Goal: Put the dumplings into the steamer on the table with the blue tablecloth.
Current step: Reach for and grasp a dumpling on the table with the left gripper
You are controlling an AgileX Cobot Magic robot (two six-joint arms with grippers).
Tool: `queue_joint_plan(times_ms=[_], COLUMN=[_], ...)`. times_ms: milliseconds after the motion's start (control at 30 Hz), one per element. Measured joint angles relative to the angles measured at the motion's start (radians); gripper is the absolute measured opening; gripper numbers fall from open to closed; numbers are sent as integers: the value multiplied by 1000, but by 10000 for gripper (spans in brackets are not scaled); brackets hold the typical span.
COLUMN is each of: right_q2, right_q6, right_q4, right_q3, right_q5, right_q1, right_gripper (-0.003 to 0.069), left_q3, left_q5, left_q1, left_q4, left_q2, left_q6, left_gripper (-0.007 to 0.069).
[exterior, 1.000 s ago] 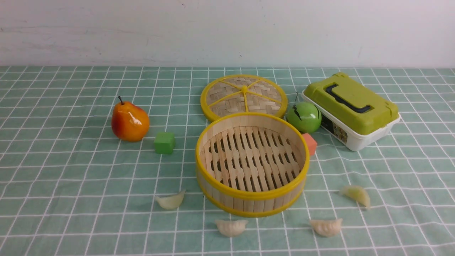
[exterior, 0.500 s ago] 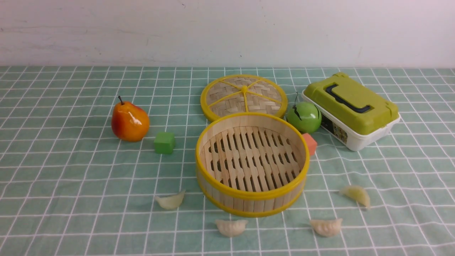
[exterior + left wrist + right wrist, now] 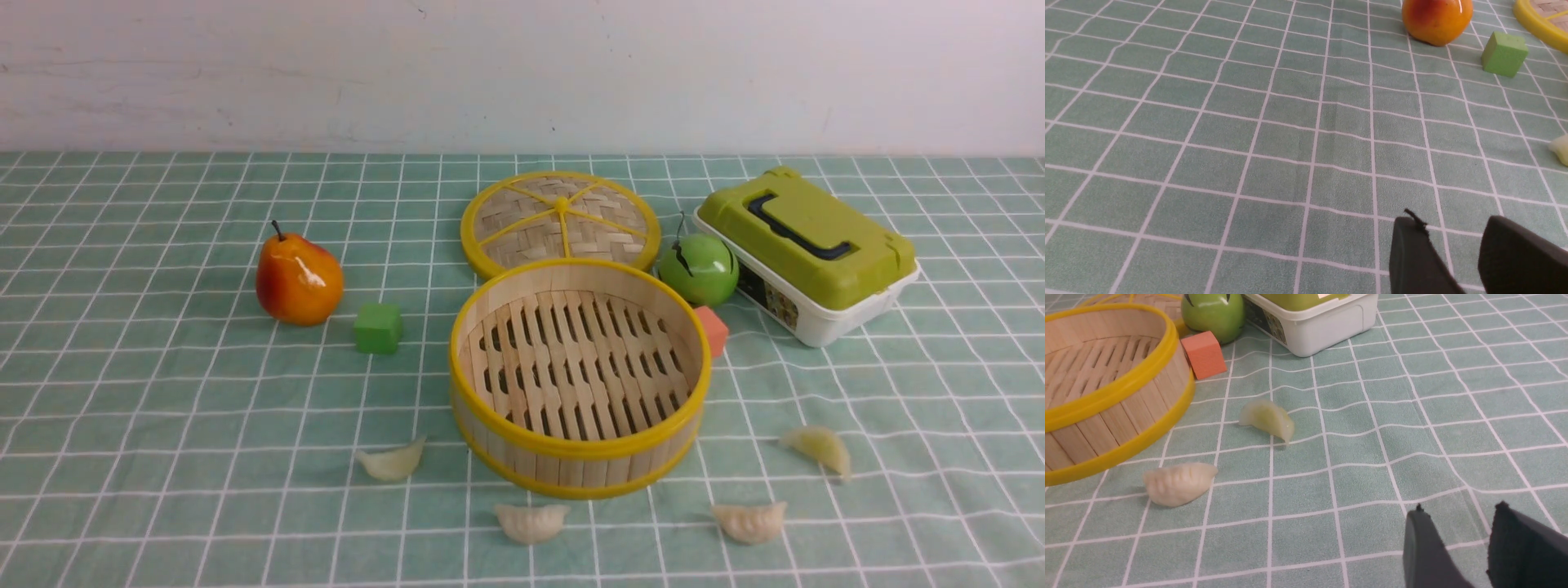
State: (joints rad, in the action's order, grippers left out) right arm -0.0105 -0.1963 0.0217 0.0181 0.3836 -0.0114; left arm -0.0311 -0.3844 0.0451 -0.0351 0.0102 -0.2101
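The round bamboo steamer [image 3: 571,469] stands empty in the middle of the table with the blue tablecloth [image 3: 163,408]. Several pale dumplings lie on the cloth around its near side: one at the front left [image 3: 392,461], one in front [image 3: 531,521], two at the right [image 3: 749,520] [image 3: 818,447]. Neither arm shows in the front view. My left gripper [image 3: 1449,222] hangs open over bare cloth, with one dumpling [image 3: 1562,148] at that picture's edge. My right gripper [image 3: 1459,509] is open and holds nothing; two dumplings [image 3: 1267,418] [image 3: 1177,482] lie between it and the steamer [image 3: 1106,396].
The woven yellow-rimmed lid [image 3: 560,219] lies flat behind the steamer. A pear [image 3: 298,279] and a green cube [image 3: 378,328] sit at the left. A green apple [image 3: 698,268], an orange cube [image 3: 713,329] and a green-lidded white box [image 3: 804,249] stand at the right.
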Motion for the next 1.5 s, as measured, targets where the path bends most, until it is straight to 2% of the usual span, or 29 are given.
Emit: queue_joint_plan(times_ms=[333,400,467,500,567,600,633,667,767,933,1000,1100,1200,1267,1367,1500], right_q2=[0,0,0,0,0,0,0,0,0,0,0,0,6,57,189,425], right_q6=[0,0,-18,-21,-88,-149,-175,-220,-270,-279,-243,-180,-50,60,202,407], right_q4=[-22,-55,-152,-152,-348,-465,-543,-649,-797,-808,-801,-812,-820,-806,-777,-733], right_q3=[0,0,0,0,0,2,3,7,9,9,9,-5,-101,-187,-317,-489], right_q5=[0,0,-3,-3,0,6,8,12,12,-15,-36,-59,-90,-93,-46,126], right_q1=[0,0,0,0,0,0,0,0,0,0,0,0,0,0,0,0], right_gripper=[240,240,240,240,240,240,240,240,240,240,240,234,167,85,-9,-20], left_q3=[0,0,0,0,0,0,0,0,0,0,0,40,171,283,433,611], left_q5=[0,5,42,48,136,184,206,247,298,312,307,249,116,21,-155,-349], left_q1=[0,0,0,0,0,0,0,0,0,-1,-1,-1,-1,-1,-1,-1], left_q4=[-1,-2,52,52,256,430,505,641,867,952,979,974,871,794,685,579], left_q2=[0,0,0,0,0,0,0,0,0,0,0,0,-1,-36,-190,-457], left_q6=[0,0,-27,-33,-173,-276,-327,-426,-515,-517,-517,-465,-264,-119,20,172], left_gripper=[238,238,238,238,238,238,238,238,238,238,238,238,236,219,146,9])
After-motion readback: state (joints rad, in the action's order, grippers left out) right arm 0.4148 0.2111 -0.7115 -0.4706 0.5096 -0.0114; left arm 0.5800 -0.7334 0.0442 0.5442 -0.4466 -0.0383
